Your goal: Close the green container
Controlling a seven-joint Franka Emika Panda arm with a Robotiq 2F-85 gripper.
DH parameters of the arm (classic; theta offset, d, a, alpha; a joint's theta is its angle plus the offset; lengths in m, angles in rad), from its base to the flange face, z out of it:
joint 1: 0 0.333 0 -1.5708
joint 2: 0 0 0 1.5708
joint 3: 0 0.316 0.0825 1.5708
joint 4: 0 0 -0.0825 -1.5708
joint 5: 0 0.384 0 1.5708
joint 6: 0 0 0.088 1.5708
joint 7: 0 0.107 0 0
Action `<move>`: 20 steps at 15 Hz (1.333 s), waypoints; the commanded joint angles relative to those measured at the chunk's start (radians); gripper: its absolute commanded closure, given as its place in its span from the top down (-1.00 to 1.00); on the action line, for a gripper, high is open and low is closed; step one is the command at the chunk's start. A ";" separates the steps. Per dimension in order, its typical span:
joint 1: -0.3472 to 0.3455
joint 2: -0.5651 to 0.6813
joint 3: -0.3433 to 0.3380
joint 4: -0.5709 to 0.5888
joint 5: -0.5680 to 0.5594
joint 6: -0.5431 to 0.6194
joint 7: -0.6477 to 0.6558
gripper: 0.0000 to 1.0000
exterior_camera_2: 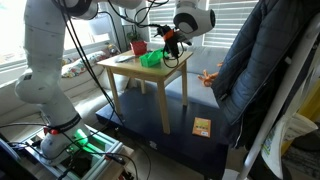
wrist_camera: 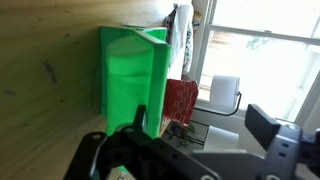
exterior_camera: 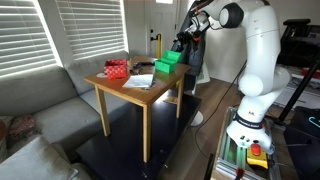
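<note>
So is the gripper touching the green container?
Cannot tell. In the wrist view a finger of the gripper overlaps the green container, but no view shows contact or gap plainly.

The green container [wrist_camera: 130,75] fills the middle of your wrist view, with the wooden table [wrist_camera: 45,90] spreading toward 9 o'clock. A red box [wrist_camera: 182,100] shows at its 3 o'clock side. Your gripper [wrist_camera: 200,128] enters from 6 o'clock, jaws spread wide, one finger [wrist_camera: 141,120] overlapping the green wall.

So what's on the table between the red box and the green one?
A flat white sheet, probably paper, lies between the red box and the green container, seen in an exterior view.
</note>
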 commanded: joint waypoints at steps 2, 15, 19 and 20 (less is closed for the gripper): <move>-0.006 -0.017 0.010 0.010 0.048 -0.034 0.041 1.00; 0.085 -0.052 0.004 -0.015 0.046 0.073 0.150 1.00; 0.116 -0.056 -0.006 -0.025 -0.004 0.194 0.219 1.00; 0.122 -0.059 -0.010 -0.032 -0.026 0.222 0.235 1.00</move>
